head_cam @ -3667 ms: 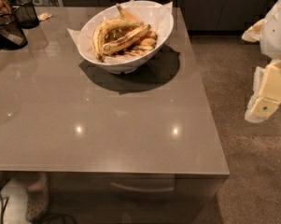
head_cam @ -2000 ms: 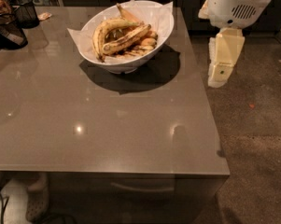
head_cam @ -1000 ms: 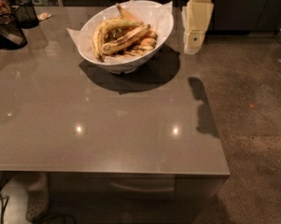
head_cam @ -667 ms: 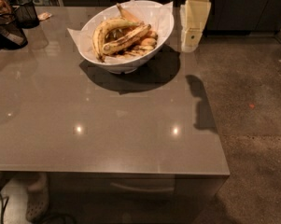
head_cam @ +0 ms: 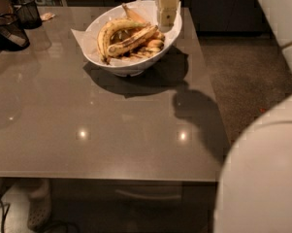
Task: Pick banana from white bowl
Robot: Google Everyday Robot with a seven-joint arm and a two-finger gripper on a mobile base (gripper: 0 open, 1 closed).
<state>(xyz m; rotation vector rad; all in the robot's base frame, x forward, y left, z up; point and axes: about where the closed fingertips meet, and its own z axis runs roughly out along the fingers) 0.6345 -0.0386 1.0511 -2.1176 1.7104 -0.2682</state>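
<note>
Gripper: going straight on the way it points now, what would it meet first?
The gripper hangs pointing down over the right side of the white bowl. It would probably meet the paper lining by the rim first, just right of the banana, though depth is unclear.

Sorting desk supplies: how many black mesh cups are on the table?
2. One black mesh cup stands at the far left corner; a larger one sits nearer, at the left edge. Others may be off-frame. The gripper hangs over the white bowl's right rim.
</note>
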